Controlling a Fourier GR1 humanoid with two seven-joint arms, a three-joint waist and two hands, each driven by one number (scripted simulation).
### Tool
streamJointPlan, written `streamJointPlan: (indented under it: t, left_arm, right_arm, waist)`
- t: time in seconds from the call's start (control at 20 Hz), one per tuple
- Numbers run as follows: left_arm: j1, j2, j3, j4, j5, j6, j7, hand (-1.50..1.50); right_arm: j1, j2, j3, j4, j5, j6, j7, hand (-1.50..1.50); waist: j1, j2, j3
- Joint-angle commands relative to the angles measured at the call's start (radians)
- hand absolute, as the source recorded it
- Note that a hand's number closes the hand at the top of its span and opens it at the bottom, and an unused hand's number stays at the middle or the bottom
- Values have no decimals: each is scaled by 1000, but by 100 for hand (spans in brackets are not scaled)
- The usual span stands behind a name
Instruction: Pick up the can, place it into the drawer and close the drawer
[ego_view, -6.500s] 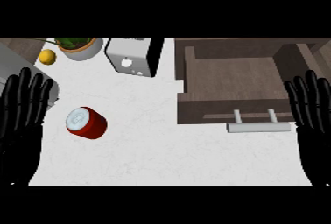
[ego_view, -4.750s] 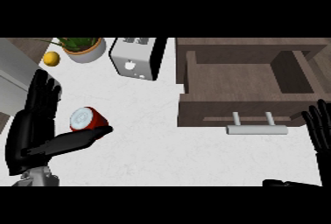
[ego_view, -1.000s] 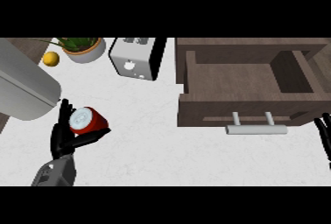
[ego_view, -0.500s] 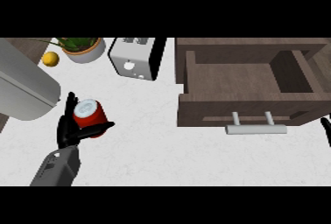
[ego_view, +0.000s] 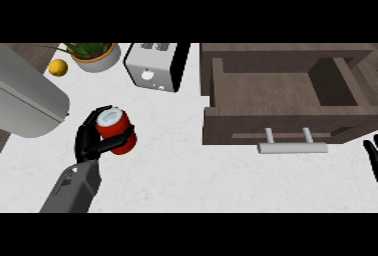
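While your left hand (ego_view: 94, 142) is wrapped round the red can (ego_view: 118, 131) over the counter's (ego_view: 184, 165) left side, carry it upright to the right, clear the open drawer's (ego_view: 221, 82) front wall, then lower it inside.
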Motion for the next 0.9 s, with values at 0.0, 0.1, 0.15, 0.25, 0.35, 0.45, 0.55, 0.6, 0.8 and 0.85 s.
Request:
streamJointPlan:
  t: [0.0,0.1,0.15,0.25,0.35,0.45,0.55,0.6,0.8,0.85]
  left_arm:
    - [-25,1,5,19,33,-45,2,150]
    - [9,-46,-45,-99,13,19,65,150]
    - [20,18,-30,-151,35,-37,110,150]
    - [37,6,-36,-85,35,-76,46,150]
    - [108,32,-44,-183,48,-120,59,150]
    - [110,65,-52,-164,43,-176,48,150]
    - [188,4,-96,-312,36,-126,82,150]
    - [160,47,-75,-342,72,-180,131,150]
    - [147,-3,-133,-438,32,-107,187,150]
    - [100,29,-128,-442,38,-119,253,150]
  right_arm:
    - [-26,7,22,3,7,-23,26,-150]
    - [3,0,-15,-36,-29,8,34,-150]
    - [-44,-34,-75,13,-71,9,24,-150]
    - [-26,-3,-30,-41,-35,-11,63,-150]
    - [40,7,-5,-50,-12,-1,21,-150]
    - [-36,-46,-85,-4,-68,14,56,-150]
    - [40,2,-63,-12,-66,48,-29,-150]
    - [28,7,-38,20,-9,38,-60,-150]
    - [-36,-52,-137,44,-128,49,5,-150]
    - [12,4,-57,-23,-56,37,11,-150]
  waist:
    - [1,1,-1]
    - [3,-1,0]
    - [6,-1,0]
    - [2,0,-1]
    - [4,-1,0]
    - [4,0,0]
    - [5,-2,0]
    - [7,-2,0]
    - [7,-2,0]
    - [4,-2,0]
